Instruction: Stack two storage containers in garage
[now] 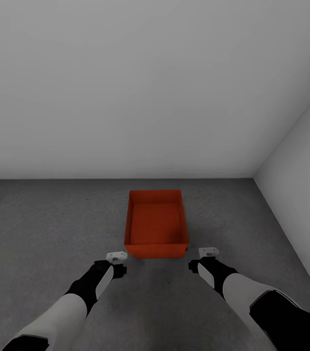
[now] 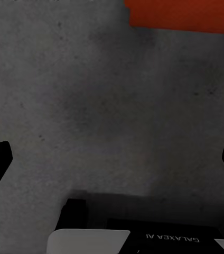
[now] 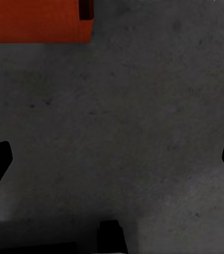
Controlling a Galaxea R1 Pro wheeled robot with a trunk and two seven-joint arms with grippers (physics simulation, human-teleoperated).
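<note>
Both arms are seen lowest in the head view, the left gripper (image 1: 116, 255) and right gripper (image 1: 208, 252) spread wide with nothing between the fingers. 1 storage container (image 1: 156, 225) is set on the concrete floor (image 1: 43, 229) just ahead, between them. Fetching the 2nd container is judged next. "GALAXEA AI" is read on the left wrist.

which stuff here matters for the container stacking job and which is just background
Part of the job:
- red-orange rectangular open-top plastic bin, sitting on the floor
- dark grey speckled concrete floor
- left gripper and right gripper, both open, empty

Just background:
- plain pale grey walls
</note>
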